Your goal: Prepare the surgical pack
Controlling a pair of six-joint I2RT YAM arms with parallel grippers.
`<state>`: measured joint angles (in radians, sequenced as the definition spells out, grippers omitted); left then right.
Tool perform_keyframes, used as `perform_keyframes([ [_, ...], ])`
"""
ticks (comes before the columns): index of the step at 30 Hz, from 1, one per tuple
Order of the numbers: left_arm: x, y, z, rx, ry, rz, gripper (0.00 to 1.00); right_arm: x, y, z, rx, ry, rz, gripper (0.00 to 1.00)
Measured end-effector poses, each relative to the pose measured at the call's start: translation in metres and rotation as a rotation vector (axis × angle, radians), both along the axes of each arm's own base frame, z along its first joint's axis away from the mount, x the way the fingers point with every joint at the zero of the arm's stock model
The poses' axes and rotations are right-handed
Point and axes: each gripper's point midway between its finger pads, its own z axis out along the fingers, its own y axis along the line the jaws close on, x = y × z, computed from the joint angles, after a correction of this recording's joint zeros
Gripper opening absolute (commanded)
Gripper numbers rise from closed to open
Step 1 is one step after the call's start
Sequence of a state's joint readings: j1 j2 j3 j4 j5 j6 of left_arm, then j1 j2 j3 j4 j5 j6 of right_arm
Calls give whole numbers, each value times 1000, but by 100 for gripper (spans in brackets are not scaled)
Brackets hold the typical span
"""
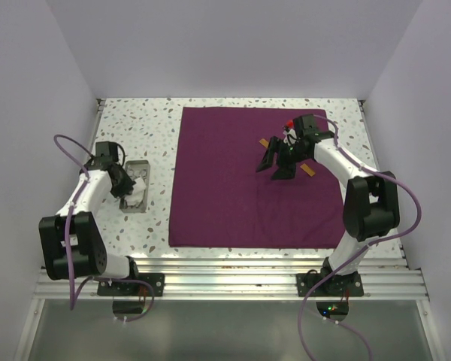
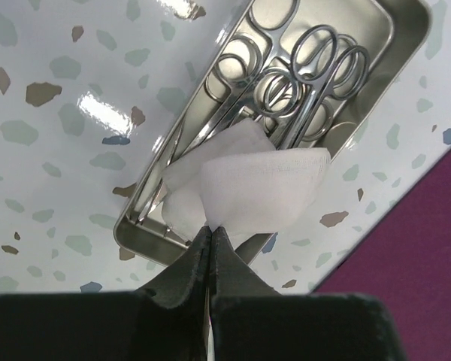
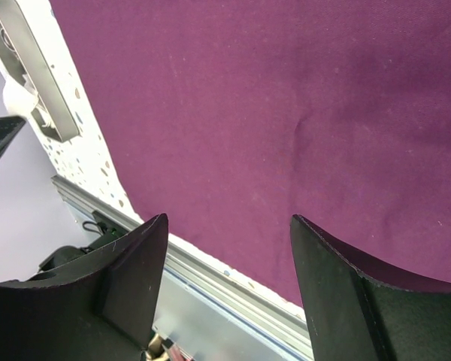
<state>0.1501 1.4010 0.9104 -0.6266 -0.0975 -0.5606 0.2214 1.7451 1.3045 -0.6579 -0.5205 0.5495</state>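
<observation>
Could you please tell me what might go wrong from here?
1. The left gripper pinches only an edge of the gauze; a layer could slip out when lifted.
2. The gauze hangs right over the instruments in the tray, so it may snag and shift them.
3. The right gripper hangs open above the cloth, possibly in the way of placing things there.

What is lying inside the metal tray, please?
Steel scissors with ring handles lie in the tray. White gauze, pinched by the left gripper, hides their tips and whatever lies beneath.
</observation>
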Motion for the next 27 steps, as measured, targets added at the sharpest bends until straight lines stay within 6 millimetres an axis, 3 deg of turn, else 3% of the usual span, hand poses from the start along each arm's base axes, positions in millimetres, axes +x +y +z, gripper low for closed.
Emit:
perform_keyframes([
  [18, -30, -8, -33, -87, 89, 112, 0, -5, 3, -1, 17, 14, 12, 69],
  [22, -29, -12, -34, -112, 89, 102, 16, -6, 4, -2, 17, 15, 16, 69],
  [23, -29, -13, -34, -116, 88, 98, 26, -6, 4, -2, 17, 15, 16, 69],
  [27, -28, -15, -31, -128, 82, 86, 45, -6, 5, -2, 18, 12, 17, 69],
])
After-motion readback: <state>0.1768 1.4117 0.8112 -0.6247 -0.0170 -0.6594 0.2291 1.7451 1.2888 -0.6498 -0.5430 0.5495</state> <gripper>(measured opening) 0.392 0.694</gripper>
